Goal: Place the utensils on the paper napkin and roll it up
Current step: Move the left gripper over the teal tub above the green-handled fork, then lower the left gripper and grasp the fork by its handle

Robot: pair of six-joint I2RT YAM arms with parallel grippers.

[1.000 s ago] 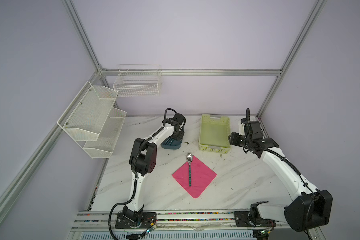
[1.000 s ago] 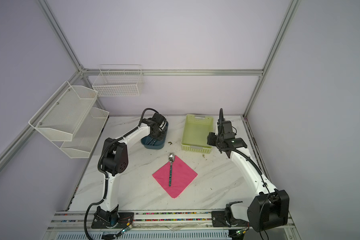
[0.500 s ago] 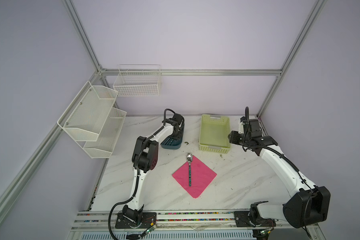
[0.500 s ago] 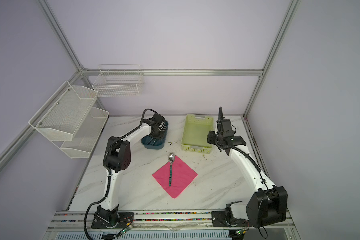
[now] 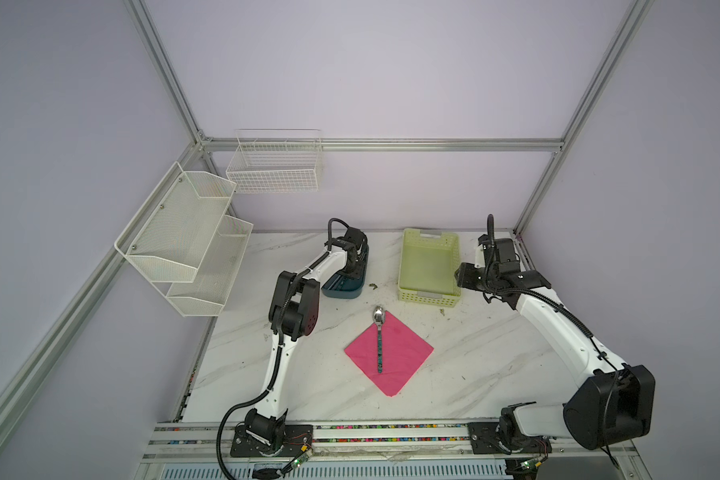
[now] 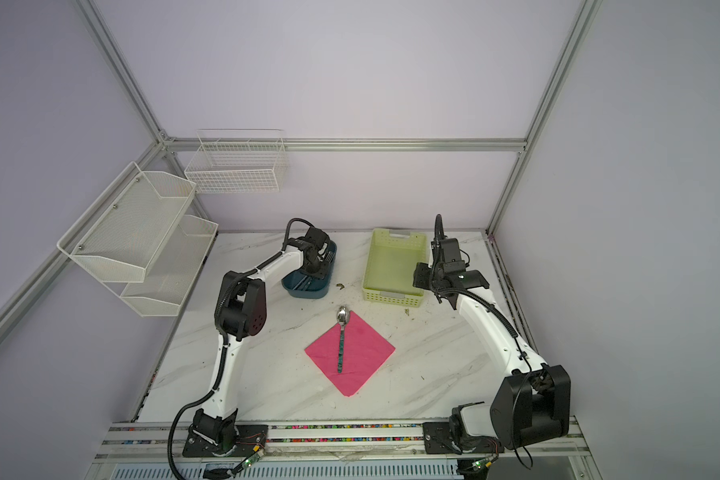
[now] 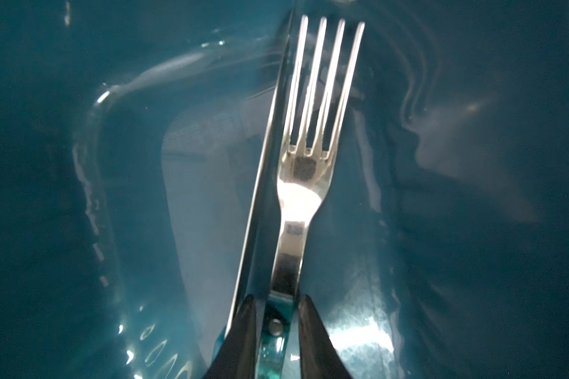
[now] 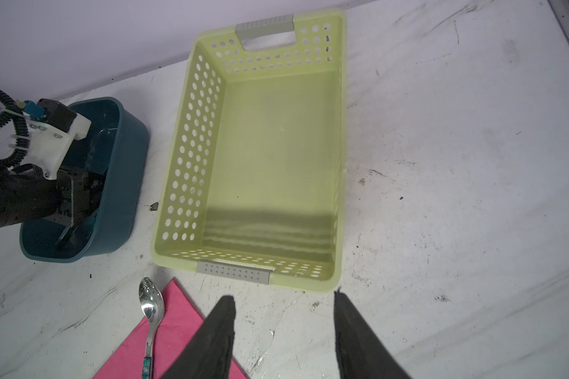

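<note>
In the teal tub (image 6: 304, 294) the fork (image 7: 296, 203) is straddled at its handle by the left end effector (image 7: 278, 298); whether it is pinched cannot be told. The knife (image 7: 263, 164) alongside could be dragged up too. The right end effector (image 8: 284, 298) is spread, empty; the spoon (image 5: 379, 340) lies on the paper napkin (image 5: 408, 353).
</note>
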